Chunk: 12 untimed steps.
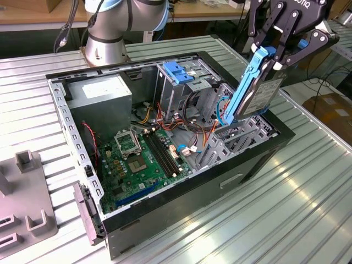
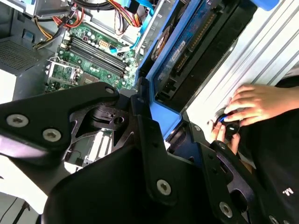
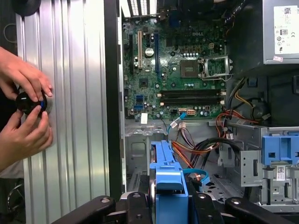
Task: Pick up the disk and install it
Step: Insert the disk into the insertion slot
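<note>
The black two-finger gripper [image 1: 278,55] is closed on the flat silver-grey metal disk [image 1: 258,96] with the white label and light-blue plastic bracket, pinching it near its upper end. In the exterior view the disk sits in the upper right of the frame. It is tilted on edge with its lower end dipping into the right-hand corner of the open black computer case [image 1: 181,203]. I cannot tell whether that end touches the grey bay beneath it.

The case lies on its side on the ribbed aluminium table [image 1: 286,220], with the green motherboard [image 1: 137,159] exposed at centre frame. The grey power-supply box [image 1: 102,96] sits up and left of the board. The tall silver metal cage with the blue tab [image 1: 179,71] stands just left of the disk.

In the second wrist view the disk's dark circuit side [image 2: 187,51] runs between the black fingers. In the first wrist view, a person's hands [image 3: 23,79] cup a small black round knob [image 3: 25,100] on the table beside the case.
</note>
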{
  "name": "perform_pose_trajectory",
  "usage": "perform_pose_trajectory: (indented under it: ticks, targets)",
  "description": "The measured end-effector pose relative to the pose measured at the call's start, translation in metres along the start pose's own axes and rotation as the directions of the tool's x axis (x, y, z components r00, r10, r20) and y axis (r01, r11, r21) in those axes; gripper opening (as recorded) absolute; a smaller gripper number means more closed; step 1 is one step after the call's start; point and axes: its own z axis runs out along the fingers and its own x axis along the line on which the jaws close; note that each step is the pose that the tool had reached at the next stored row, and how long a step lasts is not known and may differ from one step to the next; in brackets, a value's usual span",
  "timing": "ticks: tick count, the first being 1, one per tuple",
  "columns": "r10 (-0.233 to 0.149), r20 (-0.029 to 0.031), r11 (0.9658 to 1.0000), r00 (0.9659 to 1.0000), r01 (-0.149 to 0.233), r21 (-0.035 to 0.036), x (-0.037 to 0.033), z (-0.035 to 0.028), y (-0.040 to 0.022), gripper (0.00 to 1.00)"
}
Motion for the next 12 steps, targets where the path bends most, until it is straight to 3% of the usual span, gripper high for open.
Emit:
perform_pose_trajectory:
  ticks: [4,10,12]
  targets:
    - [-0.002,0.0012,1.0000,1.0000,0.002,0.0000,-0.0001,0.0047,0.0010,0.37]
    - [-0.002,-0.0097,1.0000,1.0000,0.002,0.0003,-0.0022,0.0078,0.0026,0.37]
    - [-0.002,-0.0103,1.0000,0.9999,0.002,0.0003,-0.0026,0.0103,0.0027,0.37]
